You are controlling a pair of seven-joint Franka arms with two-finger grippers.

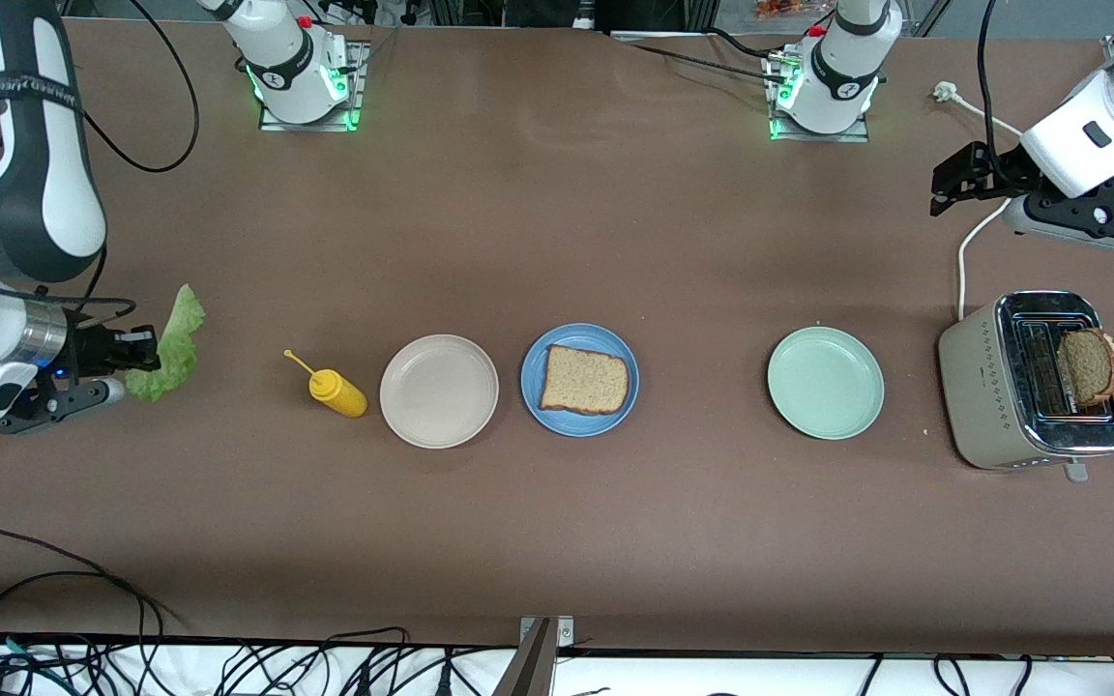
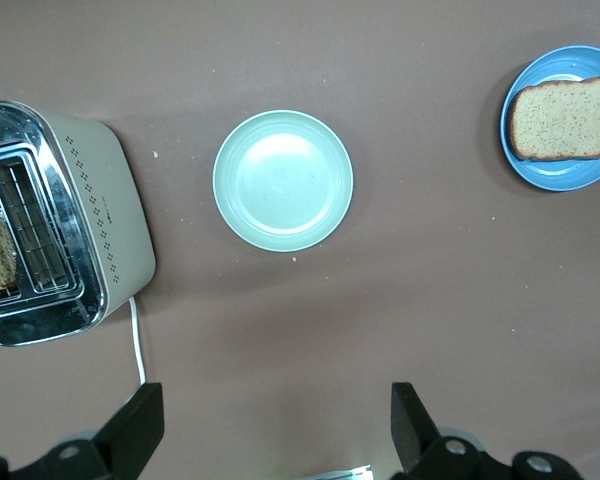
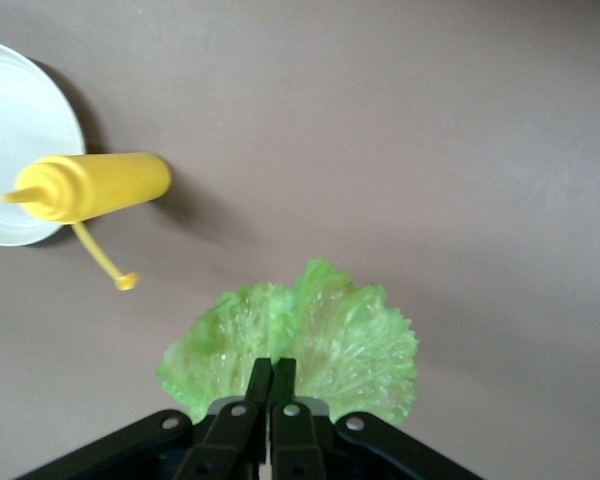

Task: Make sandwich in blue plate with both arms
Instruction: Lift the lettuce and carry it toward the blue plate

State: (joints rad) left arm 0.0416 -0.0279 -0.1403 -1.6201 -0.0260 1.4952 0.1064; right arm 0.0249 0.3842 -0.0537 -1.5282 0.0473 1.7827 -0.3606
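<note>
Front view shows the right gripper (image 1: pixel 136 358) pinching the lettuce (image 1: pixel 170 348) aloft over the right arm's table end, the plate (image 1: pixel 579 379) with its bread (image 1: pixel 584 380) lying toward the middle past the bottle (image 1: pixel 337 391), while the left gripper (image 1: pixel 944 188), fingers spread, waits near the toaster (image 1: pixel 1031 382).

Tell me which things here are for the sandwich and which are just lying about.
For the job: blue plate, bread slice on it, lettuce leaf in the right tool, second slice in the toaster.
Lying about: yellow squeeze bottle, beige plate, pale green plate.
</note>
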